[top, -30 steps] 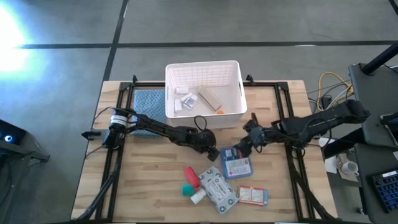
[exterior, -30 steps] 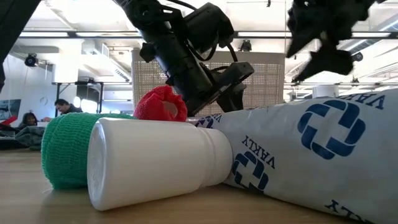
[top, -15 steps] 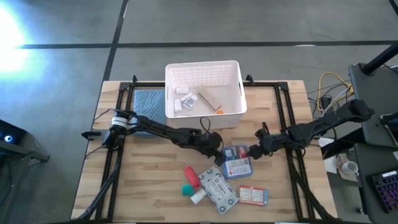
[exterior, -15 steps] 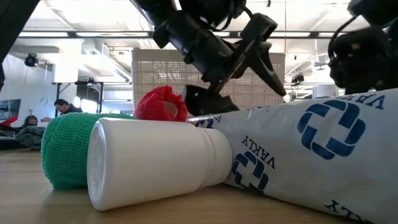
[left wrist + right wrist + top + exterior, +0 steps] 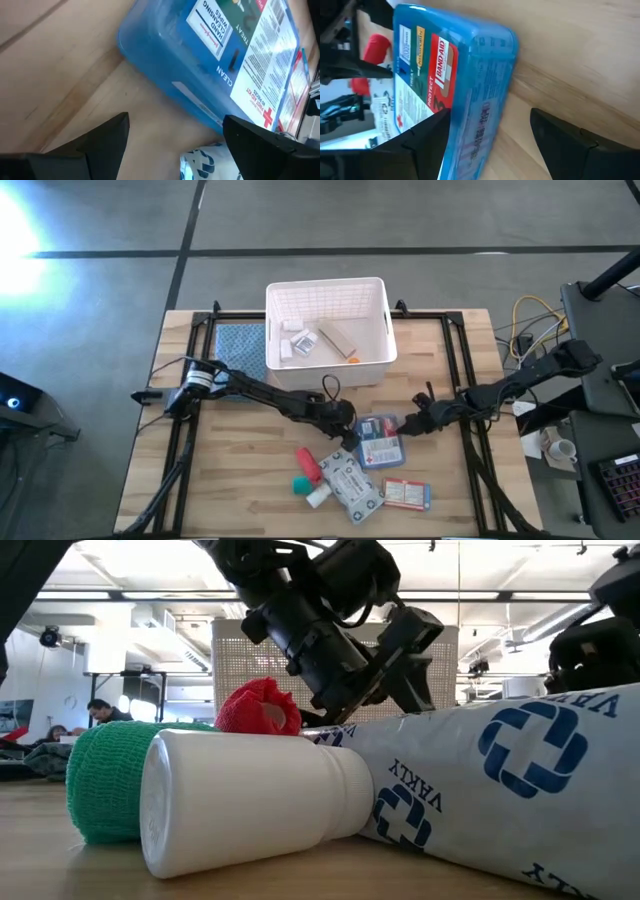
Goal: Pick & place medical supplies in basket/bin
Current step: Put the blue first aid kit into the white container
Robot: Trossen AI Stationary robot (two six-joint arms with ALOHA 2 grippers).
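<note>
We have the blue first-aid case point(image 5: 380, 442) lying flat at centre frame in the high view, just below the white bin point(image 5: 327, 330), with a gripper at each end. The left gripper point(image 5: 347, 432) sits at the case's left edge, the right gripper point(image 5: 408, 423) at its right edge. In both wrist views the fingers stand wide apart with the case ahead of them and nothing held.

Our reading: the step in hand is bringing both arms to the case to take it from both sides. Both should close. The case looks broad and hard, so we would pinch both ends, not span the flat face, and lift clear before swinging to the bin. The packet point(image 5: 351, 480), red tube point(image 5: 308, 464) and box point(image 5: 406, 494) wait lower in frame.
</note>
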